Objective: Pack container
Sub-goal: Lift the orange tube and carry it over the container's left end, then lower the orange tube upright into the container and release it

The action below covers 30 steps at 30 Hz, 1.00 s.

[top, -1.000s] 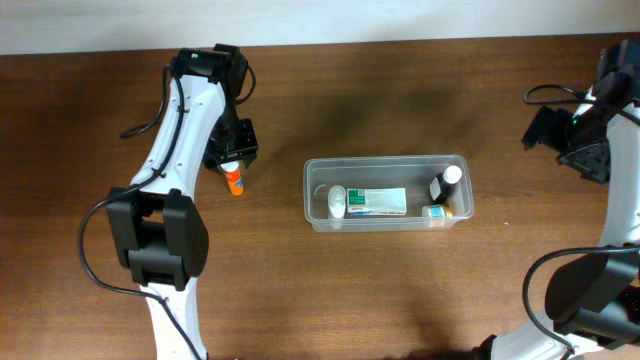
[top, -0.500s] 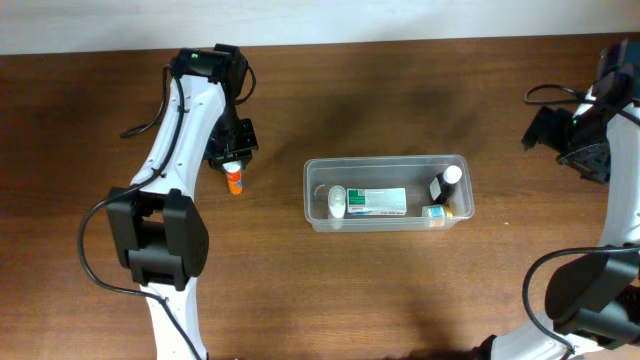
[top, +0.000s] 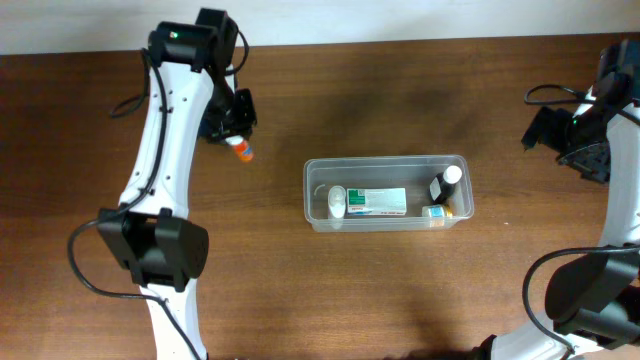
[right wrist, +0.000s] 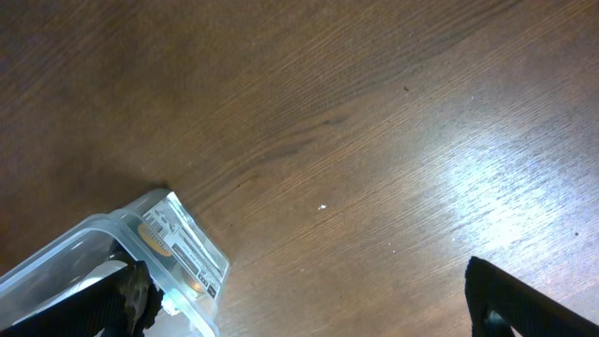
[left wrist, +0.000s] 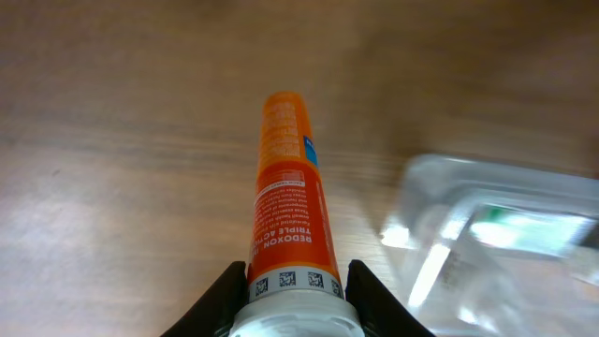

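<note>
- While the left gripper (left wrist: 298,292) is clenched on the white cap end of the orange cylindrical tube with a printed label (left wrist: 286,187), the clear rectangular plastic container (top: 386,159) stands on the brown wooden table (top: 400,290). In the overhead view it is at about 4 o'clock from this gripper, near but apart.
- The tube's long axis points away from the fingers toward about 4 o'clock (almost at the container's short left wall), while the container's own long axis runs from 9 to 3 o'clock.
- The right gripper (right wrist: 309,307) has its fingers spread wide and holds nothing. It is at about 2 o'clock from the container and further from it than the left one.
- As I judge it, the left arm must carry the tube toward 4 o'clock and turn it parallel to the long walls, because the white-and-green box (top: 377,201) and the small white bottle (top: 337,201) already lie along the 6 o'clock wall.
</note>
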Available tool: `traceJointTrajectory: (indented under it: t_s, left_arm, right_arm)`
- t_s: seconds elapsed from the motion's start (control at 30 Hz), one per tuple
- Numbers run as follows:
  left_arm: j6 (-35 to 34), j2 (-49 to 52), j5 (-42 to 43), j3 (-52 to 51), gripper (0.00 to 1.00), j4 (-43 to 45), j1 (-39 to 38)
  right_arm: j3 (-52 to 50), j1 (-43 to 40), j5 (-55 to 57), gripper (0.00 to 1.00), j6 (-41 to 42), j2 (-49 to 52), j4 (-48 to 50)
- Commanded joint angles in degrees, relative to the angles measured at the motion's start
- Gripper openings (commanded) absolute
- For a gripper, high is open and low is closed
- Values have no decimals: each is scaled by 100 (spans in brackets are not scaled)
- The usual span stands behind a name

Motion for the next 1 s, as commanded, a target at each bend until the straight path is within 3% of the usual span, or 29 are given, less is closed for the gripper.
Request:
traceJointTrajectory:
  t_s: [0.0, 0.33, 0.43, 0.97]
  left_arm:
    - [221, -560, 634, 374, 21, -20, -240]
    - [173, -1099, 704, 367, 22, -20, -1392]
    - [-28, -1093, 343, 271, 22, -20, -1631]
    - [-149, -1010, 175, -824, 22, 514, -1945]
  right_arm:
    - [-9, -22, 46, 99, 11, 28, -4]
    - [-9, -22, 46, 98, 13, 28, -4]
    - [-9, -22, 46, 98, 11, 28, -4]
    - [-9, -22, 46, 98, 13, 28, -4]
